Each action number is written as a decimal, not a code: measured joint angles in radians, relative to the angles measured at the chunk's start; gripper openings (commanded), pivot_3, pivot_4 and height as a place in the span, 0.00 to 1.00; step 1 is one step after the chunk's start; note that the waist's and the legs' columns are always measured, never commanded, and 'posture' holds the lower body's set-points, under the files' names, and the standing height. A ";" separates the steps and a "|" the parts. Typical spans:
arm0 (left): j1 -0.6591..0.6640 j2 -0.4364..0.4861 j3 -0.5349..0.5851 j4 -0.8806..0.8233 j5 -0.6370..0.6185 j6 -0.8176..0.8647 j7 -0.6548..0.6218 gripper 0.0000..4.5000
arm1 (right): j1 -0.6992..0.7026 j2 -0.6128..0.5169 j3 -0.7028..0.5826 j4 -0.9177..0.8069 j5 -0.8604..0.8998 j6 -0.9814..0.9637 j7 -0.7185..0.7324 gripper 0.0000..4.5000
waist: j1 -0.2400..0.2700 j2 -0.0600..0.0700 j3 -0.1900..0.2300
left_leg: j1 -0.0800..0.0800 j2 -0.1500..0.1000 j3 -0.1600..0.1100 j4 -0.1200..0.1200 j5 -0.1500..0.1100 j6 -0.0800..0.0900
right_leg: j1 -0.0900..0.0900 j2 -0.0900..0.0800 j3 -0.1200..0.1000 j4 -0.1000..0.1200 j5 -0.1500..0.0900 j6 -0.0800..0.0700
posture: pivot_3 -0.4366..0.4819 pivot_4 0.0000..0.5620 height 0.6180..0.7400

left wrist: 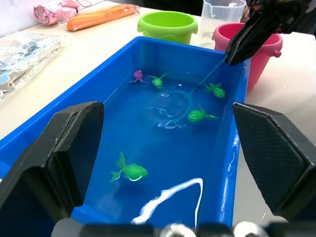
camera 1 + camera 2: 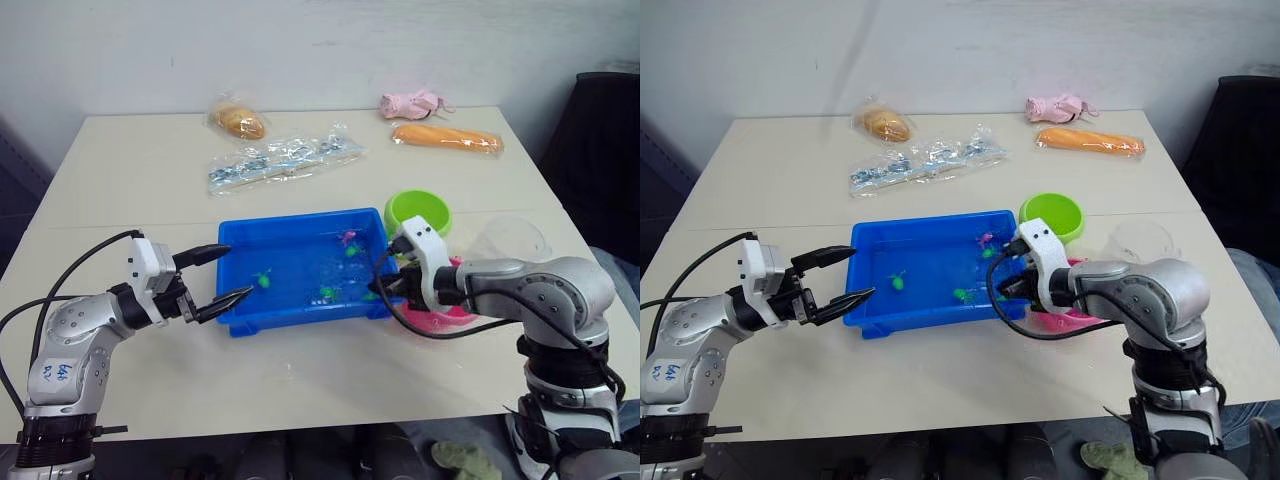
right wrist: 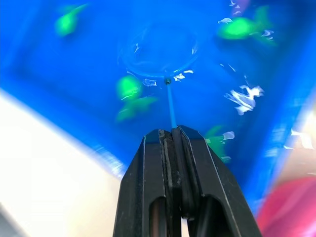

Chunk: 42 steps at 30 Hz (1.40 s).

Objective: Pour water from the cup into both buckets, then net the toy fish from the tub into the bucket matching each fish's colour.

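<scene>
While my right fingers (image 3: 173,136) pinch the thin handle of a little net (image 1: 174,101) dipped in the blue tub (image 2: 240,318), my left fingers (image 2: 222,274) are spread wide at the tub's end. Green fish (image 1: 129,171) and one pink fish (image 1: 138,75) float inside the tub.

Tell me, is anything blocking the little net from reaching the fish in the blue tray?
Nothing visible. The right pincer holds the net already dipped in the tub, with green fish right beside its hoop in open water.

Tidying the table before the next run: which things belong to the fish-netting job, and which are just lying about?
Job: blue tub, green bucket, pink bucket, clear cup, toy fish, small net held in right tool.

Lying about: bagged bread roll, clear packet strip, orange packet, pink bundle.
</scene>
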 measured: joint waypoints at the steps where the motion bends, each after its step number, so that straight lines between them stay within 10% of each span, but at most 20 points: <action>1: 0.002 0.000 0.000 0.000 0.000 0.000 0.000 0.99 | 0.000 -0.014 0.000 -0.008 0.004 0.000 0.010 0.00 | 0.000 0.000 0.000 | 0.000 0.000 0.000 0.000 0.000 0.000 | 0.000 0.000 0.000 0.000 0.000 0.000 | 0.48 0.27 1.00; 22: 0.006 -0.001 -0.001 0.000 0.000 0.000 0.005 0.99 | -0.025 -0.100 -0.010 0.078 -0.058 -0.076 0.089 0.00 | 0.002 0.000 0.000 | 0.000 0.000 0.000 0.000 0.000 0.000 | 0.000 0.000 0.000 0.000 0.000 0.000 | 0.48 0.27 1.00; 42: -0.021 -0.017 -0.024 0.007 0.003 -0.010 0.018 0.99 | -0.076 0.087 -0.160 0.217 -0.099 0.000 -0.162 0.00 | 0.002 0.000 0.000 | 0.000 0.000 0.000 0.000 0.000 0.000 | 0.000 0.000 0.000 0.000 0.000 0.000 | 0.48 0.27 1.00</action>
